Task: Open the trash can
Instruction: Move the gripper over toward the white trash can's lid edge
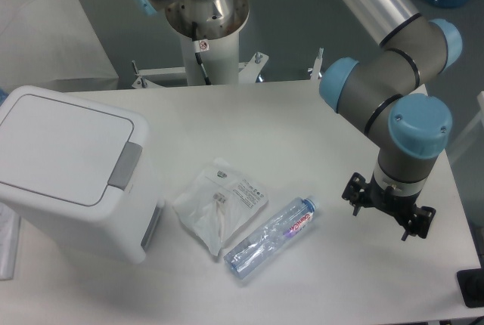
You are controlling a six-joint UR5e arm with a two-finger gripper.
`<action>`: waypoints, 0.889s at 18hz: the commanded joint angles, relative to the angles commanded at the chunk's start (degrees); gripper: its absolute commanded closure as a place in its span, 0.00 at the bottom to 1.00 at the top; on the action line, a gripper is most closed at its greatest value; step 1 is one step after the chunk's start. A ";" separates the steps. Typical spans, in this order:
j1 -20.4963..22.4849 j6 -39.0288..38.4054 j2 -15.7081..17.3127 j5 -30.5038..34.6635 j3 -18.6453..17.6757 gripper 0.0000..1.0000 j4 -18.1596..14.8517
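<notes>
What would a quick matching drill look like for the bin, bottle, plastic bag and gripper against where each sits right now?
Things:
1. bin
2. bottle
3. plastic bag
4. gripper

Places or states:
A. lying on its side, near the table's middle
B. over the table's right side, away from everything
C. far left, lid shut
D. crumpled flat between bin and bottle

Pairs: 1-C, 2-A, 3-D, 4-B

Claw (387, 208) at right table (318, 125) edge. Bottle (270, 237) and crinkled plastic packet (219, 205) lie between it and the trash can (76, 170) (lid shut) — bare table behind them gives passage.
</notes>
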 joint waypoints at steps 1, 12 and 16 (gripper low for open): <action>0.00 0.00 0.00 0.00 0.00 0.00 -0.09; -2.28 -7.01 1.84 -7.12 -0.09 0.00 -1.32; -4.92 -13.34 2.02 -7.21 -0.79 0.00 -1.14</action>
